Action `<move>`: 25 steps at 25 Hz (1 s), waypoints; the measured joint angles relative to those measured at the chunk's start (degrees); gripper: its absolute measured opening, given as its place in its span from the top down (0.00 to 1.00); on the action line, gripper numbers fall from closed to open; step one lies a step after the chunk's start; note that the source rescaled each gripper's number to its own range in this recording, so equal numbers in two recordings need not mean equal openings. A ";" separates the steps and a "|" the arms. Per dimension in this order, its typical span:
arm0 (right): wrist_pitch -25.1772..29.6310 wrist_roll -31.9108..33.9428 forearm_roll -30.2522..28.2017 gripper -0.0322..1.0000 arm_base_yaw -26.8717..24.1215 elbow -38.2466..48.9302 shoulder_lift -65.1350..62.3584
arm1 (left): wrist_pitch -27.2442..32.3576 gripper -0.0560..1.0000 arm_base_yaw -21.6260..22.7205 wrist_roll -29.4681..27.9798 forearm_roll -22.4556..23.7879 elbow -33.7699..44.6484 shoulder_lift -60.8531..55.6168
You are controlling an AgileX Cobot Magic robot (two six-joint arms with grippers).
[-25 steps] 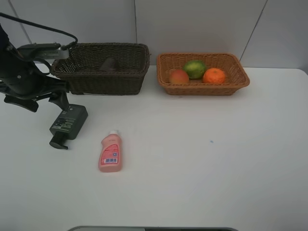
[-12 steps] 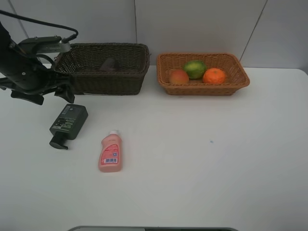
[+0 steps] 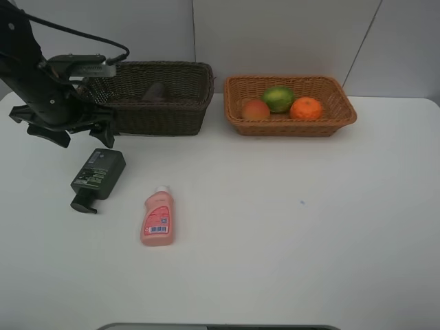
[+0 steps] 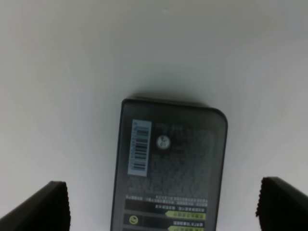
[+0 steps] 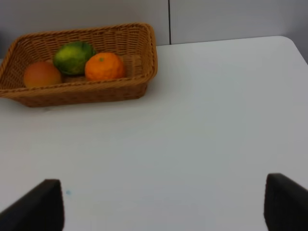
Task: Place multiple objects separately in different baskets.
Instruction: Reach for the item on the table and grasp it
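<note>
Gaping empty above the dark green pump bottle (image 4: 173, 163), left gripper (image 4: 163, 204) faces its barcode label (image 4: 139, 147), text blurred.

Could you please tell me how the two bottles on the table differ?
The green bottle is dark and boxy; the pink bottle is bright and slimmer. The green bottle ends in a black pump aimed at the front of the table; the pink bottle's white cap aims at the back. The open left hand hovers over the green bottle, not the pink bottle. Both lie flat.
</note>
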 joint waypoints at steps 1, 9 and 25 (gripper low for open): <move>0.00 0.00 0.00 0.09 0.00 0.00 0.00 | 0.52 0.02 -0.60 -1.19 1.48 -0.32 0.58; 0.00 0.00 0.00 0.09 0.00 0.00 0.00 | 0.74 0.02 -2.35 -5.66 3.15 -0.69 3.10; 0.00 0.00 0.00 0.09 0.00 0.00 0.00 | 0.73 0.02 -2.35 -6.43 3.32 -0.76 7.99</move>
